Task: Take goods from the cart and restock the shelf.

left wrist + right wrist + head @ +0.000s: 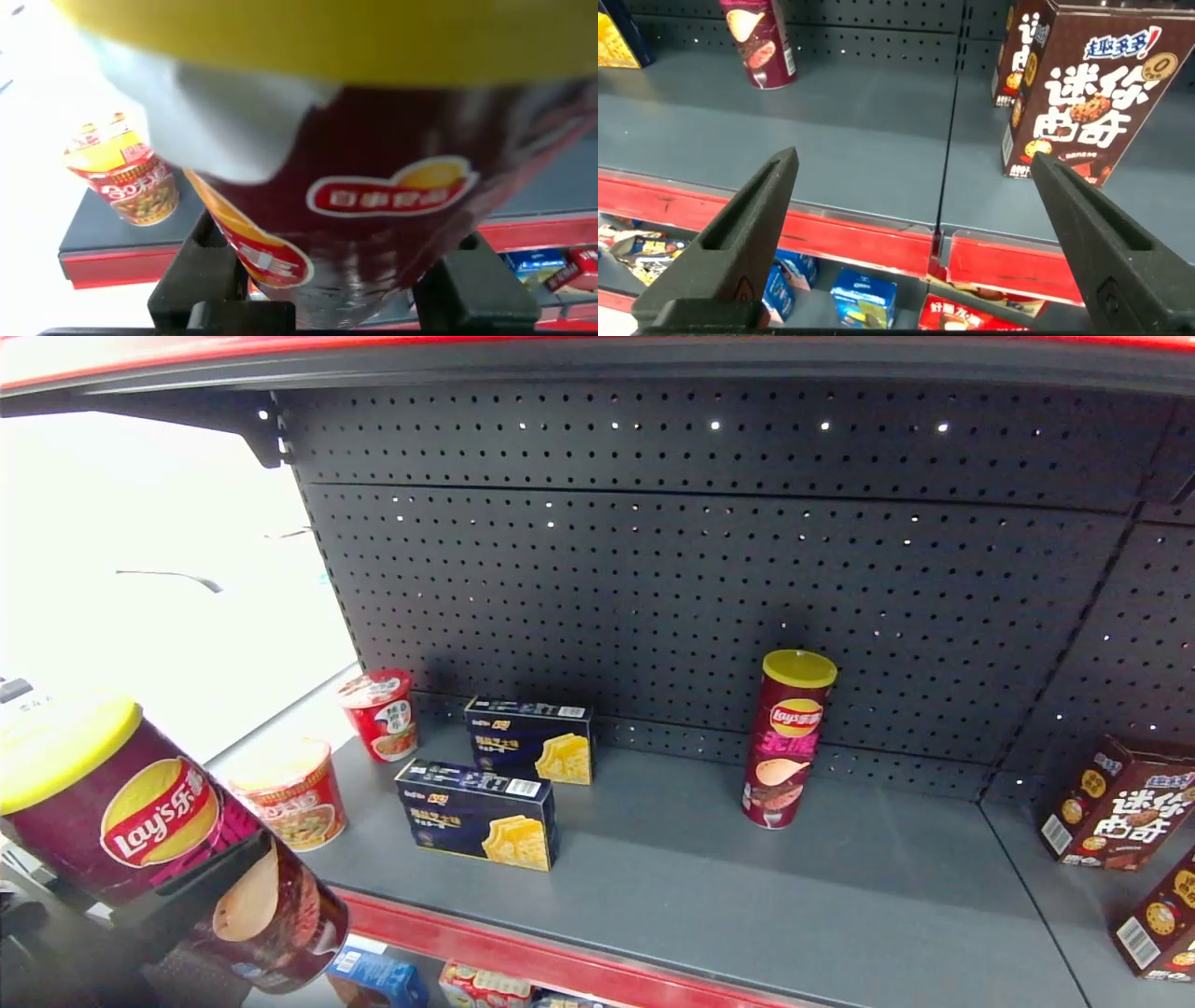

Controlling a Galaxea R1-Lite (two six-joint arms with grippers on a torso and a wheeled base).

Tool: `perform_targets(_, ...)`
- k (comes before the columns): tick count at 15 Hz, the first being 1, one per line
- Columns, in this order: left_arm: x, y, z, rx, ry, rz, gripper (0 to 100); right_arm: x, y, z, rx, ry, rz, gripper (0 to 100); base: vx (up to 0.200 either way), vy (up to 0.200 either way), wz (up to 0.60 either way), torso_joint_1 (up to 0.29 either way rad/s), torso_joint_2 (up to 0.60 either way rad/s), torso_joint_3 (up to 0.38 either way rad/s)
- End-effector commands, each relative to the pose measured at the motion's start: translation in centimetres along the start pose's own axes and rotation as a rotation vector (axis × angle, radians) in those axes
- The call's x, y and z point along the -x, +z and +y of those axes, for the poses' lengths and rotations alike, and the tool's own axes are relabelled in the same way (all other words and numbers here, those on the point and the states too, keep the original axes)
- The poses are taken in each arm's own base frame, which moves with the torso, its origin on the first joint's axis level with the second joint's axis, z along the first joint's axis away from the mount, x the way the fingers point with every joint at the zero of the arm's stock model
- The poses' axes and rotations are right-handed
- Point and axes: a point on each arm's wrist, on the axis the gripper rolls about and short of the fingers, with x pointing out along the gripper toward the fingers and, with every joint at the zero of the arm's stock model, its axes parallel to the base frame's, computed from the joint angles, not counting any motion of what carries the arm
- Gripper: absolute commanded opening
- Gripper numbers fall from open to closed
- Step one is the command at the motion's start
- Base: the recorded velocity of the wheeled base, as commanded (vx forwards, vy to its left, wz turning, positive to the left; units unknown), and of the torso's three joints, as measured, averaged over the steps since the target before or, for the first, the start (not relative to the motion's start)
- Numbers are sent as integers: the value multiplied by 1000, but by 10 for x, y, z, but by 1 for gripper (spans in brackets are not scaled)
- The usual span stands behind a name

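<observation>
Maroon chip can (140, 821) tilted, tight between left jaws; right jaws wide apart.

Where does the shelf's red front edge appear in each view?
Head view: the red front edge runs along the grey deck's near side, past the held chip can.
Left wrist view: it borders the deck below the noodle cup, either side of the held chip can.
Right wrist view: it crosses between the open right gripper's fingers.
Shared landmark: the upright chip can, in head and right wrist views.
</observation>
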Motion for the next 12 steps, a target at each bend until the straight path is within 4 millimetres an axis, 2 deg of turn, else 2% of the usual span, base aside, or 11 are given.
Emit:
perform_targets(1, 0, -4, 4, 6, 37, 16, 0, 0, 0, 0, 4, 6, 2, 100, 0, 0, 0, 0, 0, 0)
perform_targets(5, 4, -7, 16, 2, 136, 25, 0, 0, 1, 0, 13, 25, 1, 100, 0, 0, 0, 0, 0, 0)
perform_targets(6, 5, -8, 16, -2, 137, 44, 0, 2, 7, 1, 40, 76, -27, 100, 0, 0, 0, 0, 0, 0)
perform_targets(7, 6, -8, 14, -24, 126, 73, 0, 7, 57, 2, 37, 155, -98, 100, 0, 0, 0, 0, 0, 0)
perform_targets(8, 7, -9, 13, -34, 122, 111, 0, -17, 89, 3, 19, 138, 15, 100, 0, 0, 0, 0, 0, 0)
perform_targets(9, 8, -12, 13, -33, 115, 135, 0, -24, 103, 3, 21, 129, -12, 100, 0, 0, 0, 0, 0, 0)
perform_targets(10, 7, -12, 13, -32, 113, 138, 0, -38, 111, 4, 47, 151, 21, 100, 0, 0, 0, 0, 0, 0)
perform_targets(12, 7, -11, 13, -30, 112, 135, 0, -65, 119, 9, 34, 235, 35, 100, 0, 0, 0, 0, 0, 0)
